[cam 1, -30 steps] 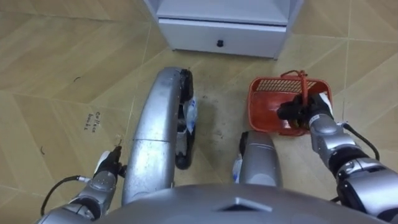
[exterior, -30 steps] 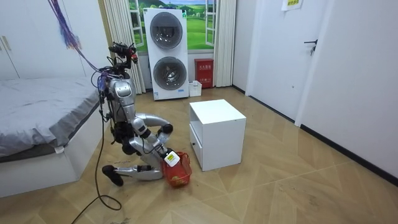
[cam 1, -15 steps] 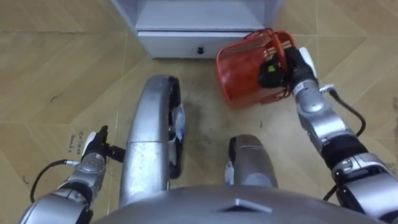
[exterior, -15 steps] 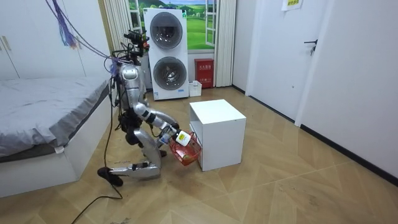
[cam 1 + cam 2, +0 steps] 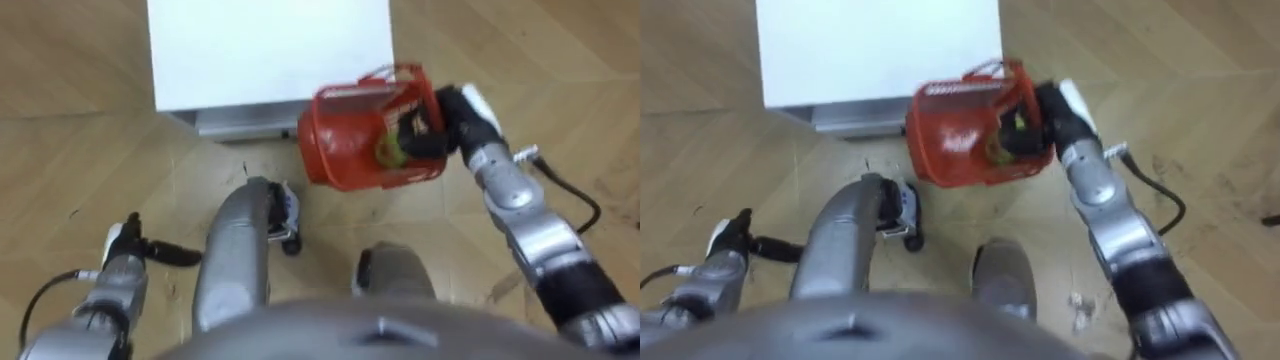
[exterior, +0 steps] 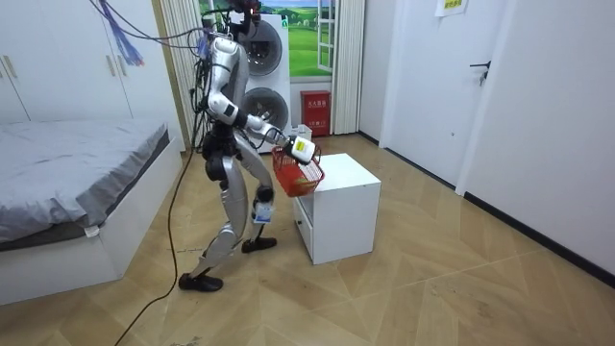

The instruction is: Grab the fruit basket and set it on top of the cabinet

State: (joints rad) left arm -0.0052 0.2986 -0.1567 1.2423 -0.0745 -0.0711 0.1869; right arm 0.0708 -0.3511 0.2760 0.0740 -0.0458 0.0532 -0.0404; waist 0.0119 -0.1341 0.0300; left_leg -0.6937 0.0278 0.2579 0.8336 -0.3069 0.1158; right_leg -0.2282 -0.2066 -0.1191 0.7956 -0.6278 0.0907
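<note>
Risen from its kneel of a second ago, the robot stands upright between the bed and the cabinet, one foot ahead of the other. The basket has come up off the floor with it.

Nearest, the left hand hangs low beside the left thigh. It is spread wide open.

Farther out, the right arm reaches forward. The right hand is clenched round the basket at its rim or handle, dark fingers hooked over the red mesh. The basket is in the air, tilted, with its mouth turned toward that hand. A green fruit lies inside against the lower wall.

In the eye views the basket hangs just in front of the cabinet's front right corner, above bare floor. The room view puts it at about the height of the cabinet's top, close to the near edge. Whether the two touch cannot be told.

Beyond the cabinet, two stacked washers stand against the far wall behind the robot. A white door is on the room view's right.
</note>
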